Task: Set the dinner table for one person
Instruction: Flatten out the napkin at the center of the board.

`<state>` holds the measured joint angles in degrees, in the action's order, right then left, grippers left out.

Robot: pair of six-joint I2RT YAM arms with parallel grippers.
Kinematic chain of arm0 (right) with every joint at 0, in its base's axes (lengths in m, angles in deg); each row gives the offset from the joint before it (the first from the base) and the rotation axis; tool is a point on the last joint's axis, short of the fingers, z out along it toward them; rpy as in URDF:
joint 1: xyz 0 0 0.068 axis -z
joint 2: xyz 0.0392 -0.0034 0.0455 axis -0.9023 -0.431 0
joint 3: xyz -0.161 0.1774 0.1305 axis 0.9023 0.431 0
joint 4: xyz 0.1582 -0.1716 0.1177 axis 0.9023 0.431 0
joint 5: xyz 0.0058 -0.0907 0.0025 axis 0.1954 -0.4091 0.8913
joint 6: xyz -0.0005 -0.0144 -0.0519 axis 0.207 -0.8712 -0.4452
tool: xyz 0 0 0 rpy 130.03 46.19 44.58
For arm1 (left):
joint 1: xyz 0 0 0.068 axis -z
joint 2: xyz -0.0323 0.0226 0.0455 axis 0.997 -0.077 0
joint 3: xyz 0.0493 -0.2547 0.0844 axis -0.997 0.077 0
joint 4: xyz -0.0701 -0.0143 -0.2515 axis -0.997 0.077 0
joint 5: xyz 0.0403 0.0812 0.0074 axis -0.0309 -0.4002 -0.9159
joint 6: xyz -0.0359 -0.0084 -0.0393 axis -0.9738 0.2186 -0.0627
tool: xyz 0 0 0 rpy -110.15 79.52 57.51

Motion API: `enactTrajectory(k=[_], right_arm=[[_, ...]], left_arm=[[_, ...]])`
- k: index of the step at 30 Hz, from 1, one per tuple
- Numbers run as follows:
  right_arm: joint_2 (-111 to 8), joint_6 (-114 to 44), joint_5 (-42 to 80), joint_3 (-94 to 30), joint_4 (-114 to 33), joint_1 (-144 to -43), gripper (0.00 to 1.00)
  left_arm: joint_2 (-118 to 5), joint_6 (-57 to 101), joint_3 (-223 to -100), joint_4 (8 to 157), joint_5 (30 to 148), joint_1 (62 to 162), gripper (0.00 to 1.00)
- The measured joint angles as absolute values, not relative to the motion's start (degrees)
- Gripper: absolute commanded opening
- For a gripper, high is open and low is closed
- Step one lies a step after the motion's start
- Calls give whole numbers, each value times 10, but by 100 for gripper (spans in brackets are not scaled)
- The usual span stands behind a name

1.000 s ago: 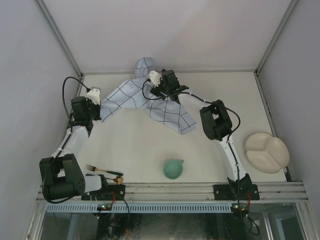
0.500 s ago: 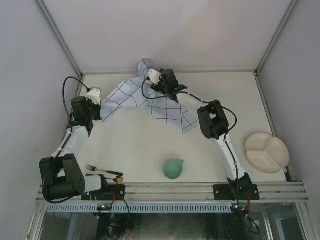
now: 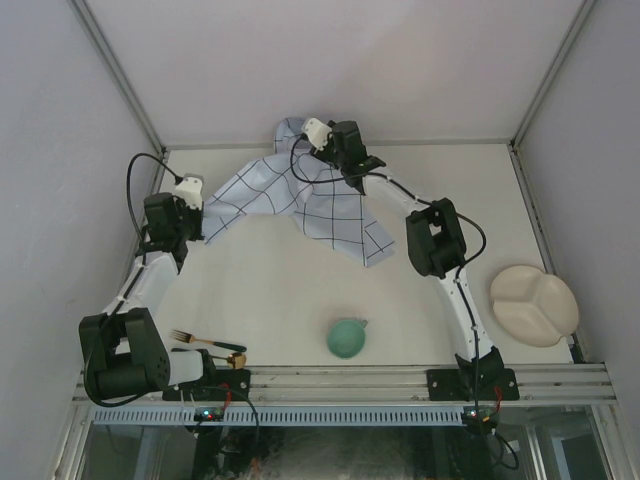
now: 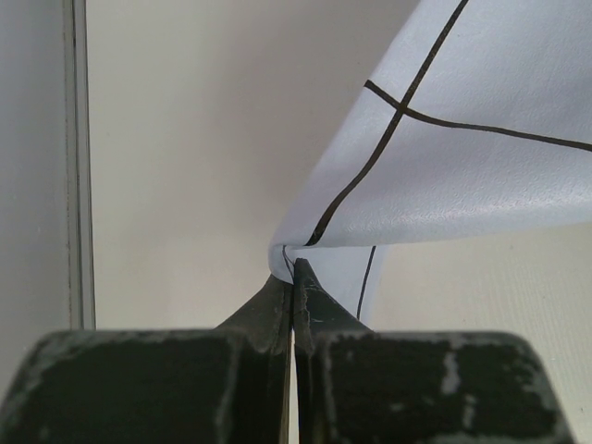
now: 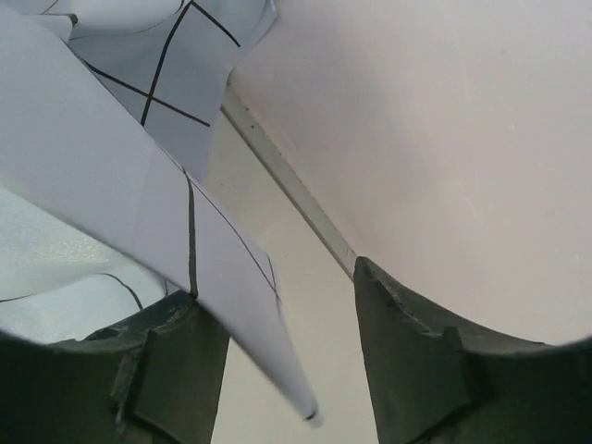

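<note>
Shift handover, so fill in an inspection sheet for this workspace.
Surface: table, cream, mostly bare.
Job's things: cloth lifted and rumpled at the far side; fork near left; green cup near middle; divided plate at the right edge.
Clutter: nothing seen.
Grippers: left tool shut on a cloth corner; right tool open, cloth draped across one finger.
Cables: black cables loop at both wrists.
Surroundings: white walls; metal rail along the near edge.
</note>
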<state>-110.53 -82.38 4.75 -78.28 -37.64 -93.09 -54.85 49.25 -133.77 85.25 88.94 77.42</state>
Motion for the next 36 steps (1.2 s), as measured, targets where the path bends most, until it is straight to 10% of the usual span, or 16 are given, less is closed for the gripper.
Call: enactTrajectory(k=[9, 11, 14, 15, 26, 36], right_arm=[[-1126, -817, 49, -839, -376, -927, 73], [-1134, -817, 51, -842, -378, -927, 59], [-1148, -815, 56, -843, -378, -927, 4], [-1153, -818, 59, -843, -378, -928, 0], [-1166, -790, 66, -842, -335, -927, 0], [-803, -747, 65, -578, -234, -888, 0]], left_arm=[[-549, 493, -1338, 853, 889, 775, 0], [-549, 493, -1338, 853, 889, 775, 0], [-549, 493, -1338, 853, 889, 775, 0], [-549, 493, -1338, 853, 889, 775, 0], [-551, 494, -1339, 855, 885, 776, 0], [-539, 491, -1520, 951, 892, 789, 0]])
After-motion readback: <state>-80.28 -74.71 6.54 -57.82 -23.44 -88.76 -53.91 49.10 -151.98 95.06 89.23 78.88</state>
